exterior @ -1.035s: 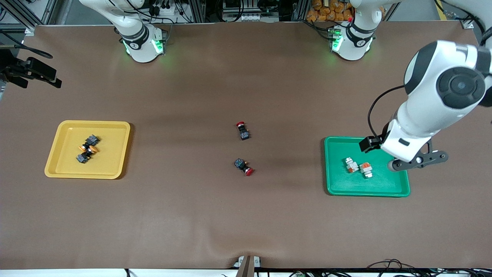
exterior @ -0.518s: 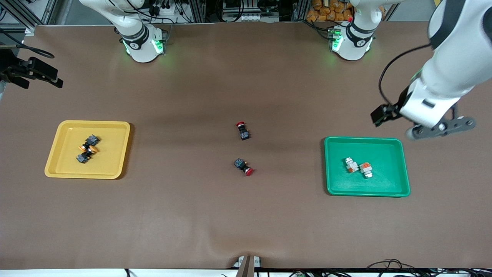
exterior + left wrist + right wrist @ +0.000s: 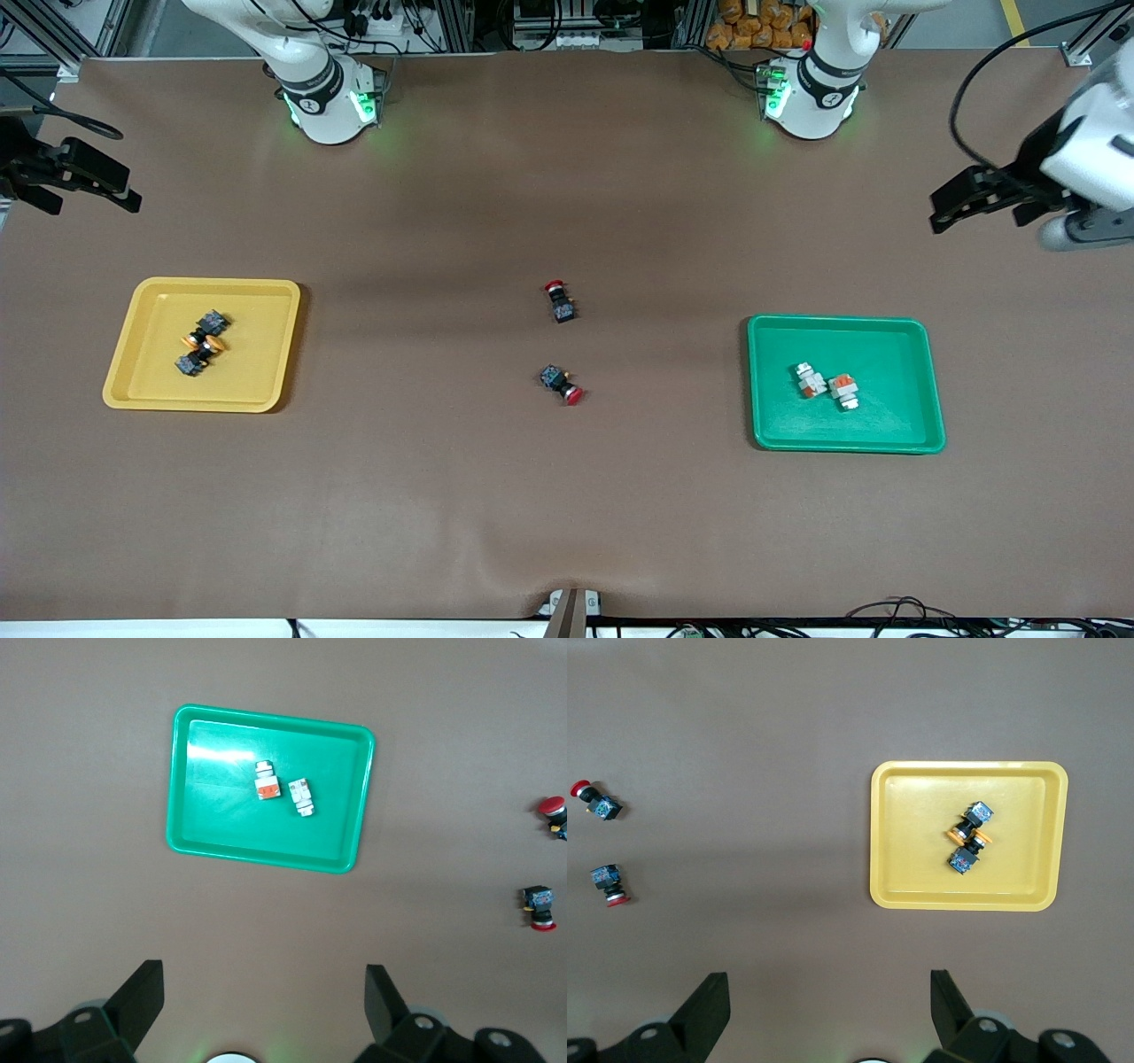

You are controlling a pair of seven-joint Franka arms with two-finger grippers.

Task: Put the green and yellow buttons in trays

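The green tray [image 3: 886, 421] lies toward the left arm's end of the table and holds two white-and-orange buttons [image 3: 810, 379] [image 3: 844, 390]. The yellow tray [image 3: 257, 354] lies toward the right arm's end and holds two yellow-capped buttons [image 3: 211, 323] [image 3: 191, 361]. My left gripper [image 3: 961, 202] is open and empty, high over bare table past the green tray's base-side rim. My right gripper [image 3: 120, 182] is open and empty, high over bare table past the yellow tray's base-side rim. The left wrist view shows the left gripper [image 3: 264, 992] and green tray [image 3: 213, 815]. The right wrist view shows the right gripper [image 3: 828, 997] and yellow tray [image 3: 912, 833].
Two black-bodied switches with red caps [image 3: 559, 301] [image 3: 560, 383] lie on the brown mat in the middle of the table, between the trays. They also show in the left wrist view [image 3: 538, 904] and the right wrist view [image 3: 609, 881].
My left gripper has risen from over the green tray and swung away toward its own end of the table. The buttons stay in the tray. The right gripper has barely moved.
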